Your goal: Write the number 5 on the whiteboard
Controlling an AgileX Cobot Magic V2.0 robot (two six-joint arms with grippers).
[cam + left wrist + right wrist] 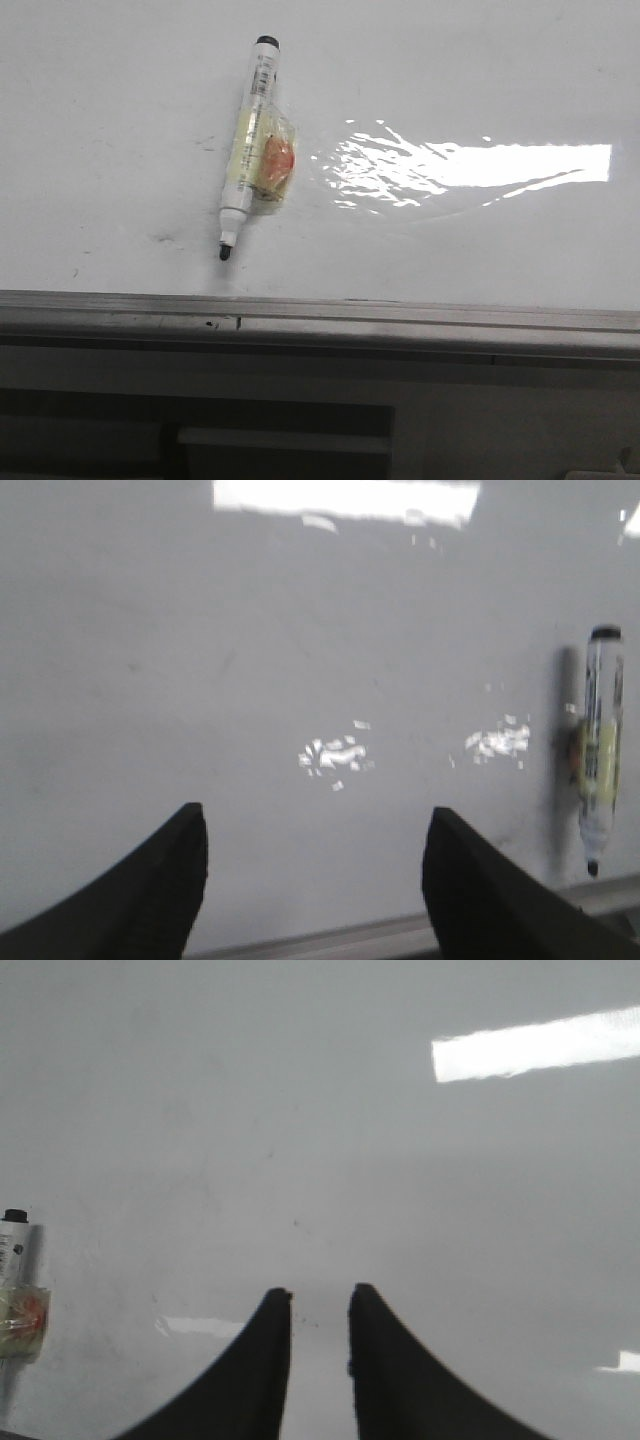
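The whiteboard (480, 70) lies flat, glossy white with faint smudges; no number 5 shows on it. A black-tipped white marker (250, 140) with a yellowish tape wrap and an orange patch lies on it, tip toward the near edge rail. My left gripper (317, 815) is open wide and empty above the board near the rail, with the marker (600, 750) off to one side. My right gripper (320, 1292) has its jaws nearly together with nothing between them, and the marker (18, 1290) is at the edge of its view. Neither gripper shows in the front view.
A grey metal edge rail (400, 320) runs along the board's near side, with a dark ledge below it. A bright glare patch (470, 165) lies right of the marker. Faint dark smudges (165, 238) mark the board left of the marker tip.
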